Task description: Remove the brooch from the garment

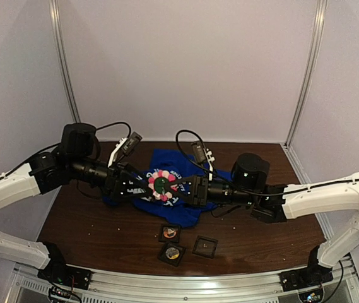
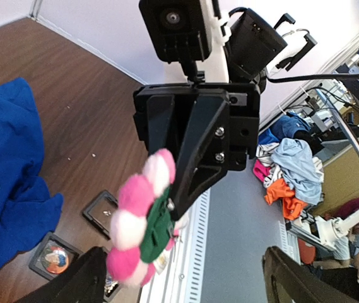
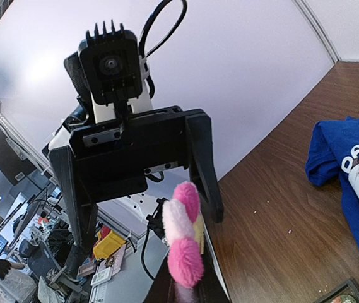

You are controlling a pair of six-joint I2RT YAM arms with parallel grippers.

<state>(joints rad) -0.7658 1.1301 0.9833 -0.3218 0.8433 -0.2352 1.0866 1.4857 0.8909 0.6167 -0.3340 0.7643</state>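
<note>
The brooch (image 1: 160, 184), a ring of pink and white pompoms around a green middle, hangs in the air above the garment (image 1: 174, 208), a royal-blue T-shirt lying crumpled on the table. My right gripper (image 1: 176, 185) is shut on the brooch, gripping it from the right. In the left wrist view its black fingers pinch the brooch (image 2: 142, 221) at the green middle. My left gripper (image 2: 185, 281) faces it from the left with its jaws wide apart and nothing between them. From the right wrist, the brooch (image 3: 185, 240) sits at my own fingertips and part of the garment (image 3: 349, 164) shows at the right.
Three small dark square cases (image 1: 170, 233) (image 1: 172, 253) (image 1: 205, 246) lie on the brown table (image 1: 91, 227) in front of the shirt. A metal rail (image 1: 185, 284) runs along the near edge. White walls close in the back and both sides.
</note>
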